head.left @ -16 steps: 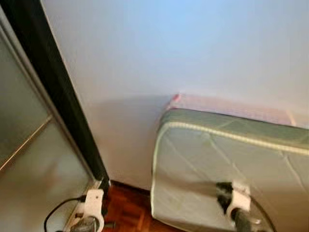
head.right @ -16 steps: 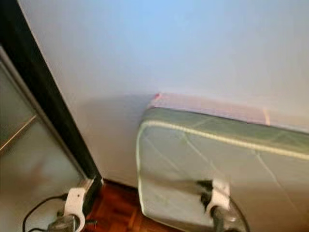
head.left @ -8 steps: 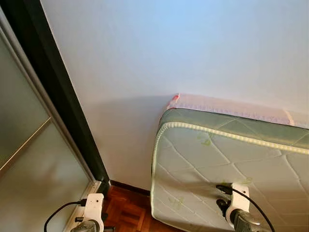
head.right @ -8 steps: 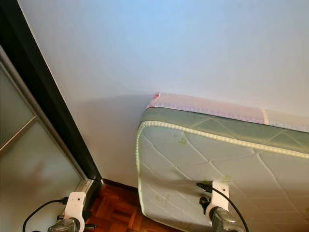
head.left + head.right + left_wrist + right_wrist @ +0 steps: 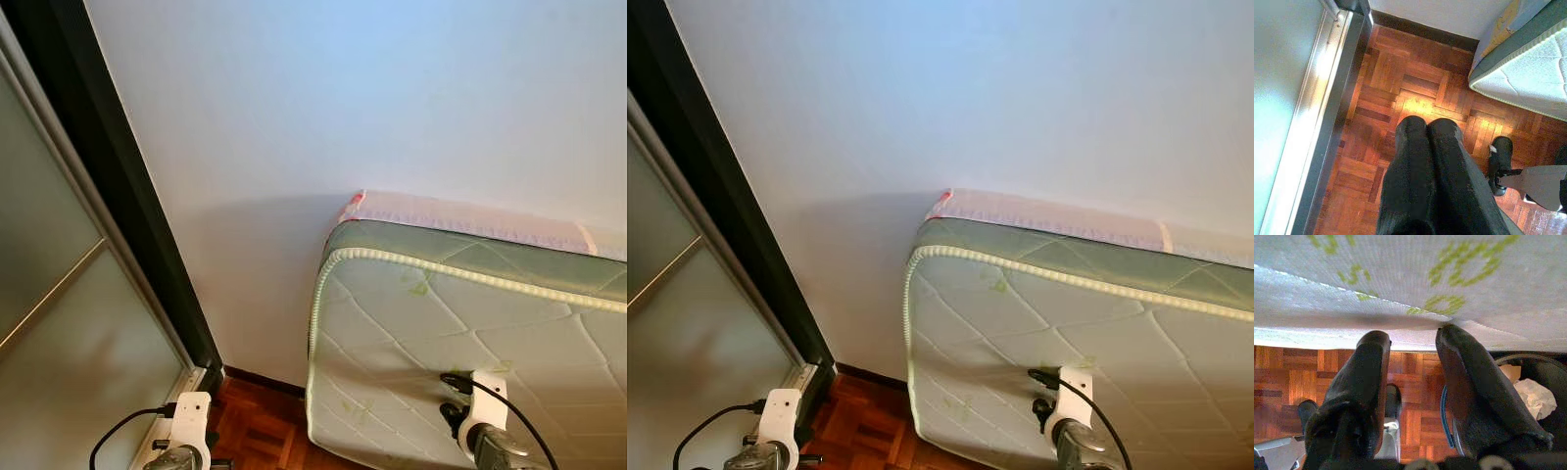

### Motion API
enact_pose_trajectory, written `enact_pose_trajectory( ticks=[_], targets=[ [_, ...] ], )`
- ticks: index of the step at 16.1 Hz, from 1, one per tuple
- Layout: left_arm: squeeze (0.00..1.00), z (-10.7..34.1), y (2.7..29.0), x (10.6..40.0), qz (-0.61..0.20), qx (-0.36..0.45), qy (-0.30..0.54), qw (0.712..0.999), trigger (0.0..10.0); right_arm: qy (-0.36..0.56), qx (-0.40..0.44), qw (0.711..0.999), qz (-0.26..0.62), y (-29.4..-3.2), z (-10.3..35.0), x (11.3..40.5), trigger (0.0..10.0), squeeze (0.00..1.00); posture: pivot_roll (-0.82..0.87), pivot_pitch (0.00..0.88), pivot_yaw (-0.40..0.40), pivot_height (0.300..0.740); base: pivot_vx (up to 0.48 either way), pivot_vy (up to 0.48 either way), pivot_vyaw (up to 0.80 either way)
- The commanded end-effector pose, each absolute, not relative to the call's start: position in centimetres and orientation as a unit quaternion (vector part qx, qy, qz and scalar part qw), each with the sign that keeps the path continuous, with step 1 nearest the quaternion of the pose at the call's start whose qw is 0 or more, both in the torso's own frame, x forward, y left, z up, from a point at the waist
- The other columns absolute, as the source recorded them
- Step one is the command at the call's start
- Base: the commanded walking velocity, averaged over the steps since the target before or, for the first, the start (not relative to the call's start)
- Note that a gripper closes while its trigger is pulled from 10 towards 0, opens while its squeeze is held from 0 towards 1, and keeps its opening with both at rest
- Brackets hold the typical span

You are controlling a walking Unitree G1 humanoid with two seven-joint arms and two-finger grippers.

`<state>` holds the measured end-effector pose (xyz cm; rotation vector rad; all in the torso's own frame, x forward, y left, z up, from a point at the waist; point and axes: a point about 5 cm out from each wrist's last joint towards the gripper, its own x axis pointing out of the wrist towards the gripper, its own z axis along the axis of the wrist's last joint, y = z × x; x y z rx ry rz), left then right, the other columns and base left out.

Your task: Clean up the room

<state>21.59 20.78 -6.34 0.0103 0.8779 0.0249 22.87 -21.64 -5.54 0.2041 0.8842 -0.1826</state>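
A pale wall [image 5: 372, 98] fills most of the head views, with a dark door frame [image 5: 118, 196] running down on the left beside a frosted sliding panel [image 5: 59, 323]. Below lies a reddish parquet floor [image 5: 1400, 93], edged by a dark skirting board [image 5: 1420, 30] at the foot of the wall. A mattress [image 5: 441, 333] stands on edge, leaning against the wall on the right; it has a quilted white face with faint green print, a green side band and a corded rim, and something pinkish-white [image 5: 460, 215] shows between its upper edge and the wall. The mattress's lower corner rests on the parquet close to the skirting. The left gripper [image 5: 1429, 128] hangs low over the floor near the panel's metal track [image 5: 1327, 98], its jaws pressed together with nothing between them. The right gripper [image 5: 1413, 347] hangs in front of the mattress face, its jaws parted by a clear gap and holding nothing; the tips sit just beside the mattress's lower edge, though whether they touch it cannot be told. In the right wrist view a dark round bin [image 5: 1537, 382] with crumpled white paper [image 5: 1533, 396] inside stands on the floor near the mattress. The right gripper's dark fingers show over the parquet in the left wrist view.
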Motion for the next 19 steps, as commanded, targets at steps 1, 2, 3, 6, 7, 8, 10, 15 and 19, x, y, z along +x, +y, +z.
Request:
enact_pose_trajectory(
  ticks=[1, 2, 3, 6, 7, 8, 10, 15, 19],
  targets=[
    [0.0, -6.59, 20.91, 21.18, 0.005, 0.018, 0.438, 0.899, 10.0, 0.416, 0.103, 0.898, -0.094, -21.83, -5.07, 23.53, 10.0, 0.0, 0.11, 0.0, -0.054, 0.74, 0.0, 0.0, 0.0],
    [0.0, -6.59, 20.91, 21.19, 0.004, 0.018, 0.438, 0.899, 10.0, 0.416, 0.104, 0.898, -0.094, -21.81, -5.07, 23.53, 10.0, 0.0, 0.11, 0.0, -0.054, 0.74, 0.0, 0.0, 0.0],
    [0.0, -6.58, 20.91, 21.19, 0.004, 0.018, 0.438, 0.899, 10.0, 0.416, 0.105, 0.898, -0.094, -21.8, -5.07, 23.54, 10.0, 0.0, 0.11, 0.0, -0.053, 0.74, 0.0, 0.0, 0.0],
    [0.0, -6.57, 20.94, 21.19, 0.003, 0.02, 0.439, 0.898, 10.0, 0.417, 0.104, 0.898, -0.093, -21.78, -5.07, 23.55, 10.0, 0.0, 0.11, 0.0, -0.053, 0.74, 0.0, 0.0, 0.0],
    [0.0, -6.57, 20.95, 21.19, 0.003, 0.019, 0.439, 0.898, 10.0, 0.418, 0.103, 0.898, -0.093, -21.79, -5.07, 23.54, 10.0, 0.0, 0.11, 0.0, -0.053, 0.74, 0.0, 0.0, 0.0],
    [0.0, -6.57, 20.95, 21.19, 0.003, 0.02, 0.439, 0.898, 10.0, 0.418, 0.103, 0.898, -0.093, -21.8, -5.07, 23.54, 10.0, 0.0, 0.11, 0.0, -0.053, 0.74, 0.0, 0.0, 0.0],
    [0.0, -6.58, 20.94, 21.18, 0.003, 0.02, 0.439, 0.898, 10.0, 0.418, 0.104, 0.898, -0.095, -21.82, -5.08, 23.53, 10.0, 0.0, 0.11, 0.0, -0.054, 0.74, 0.0, 0.0, 0.0],
    [0.0, -6.58, 20.98, 21.18, 0.003, 0.02, 0.439, 0.898, 10.0, 0.424, 0.099, 0.896, -0.086, -21.74, -5.12, 23.5, 10.0, 0.0, 0.11, 0.0, -0.053, 0.74, 0.0, 0.0, -0.52],
    [0.0, -6.63, 20.94, 21.09, 0.001, 0.021, 0.44, 0.898, 10.0, 0.43, 0.091, 0.895, -0.078, -21.75, -5.18, 23.39, 10.0, 0.0, 0.11, 0.0, -0.053, 0.74, 0.0, 0.0, -0.71]
  ],
)
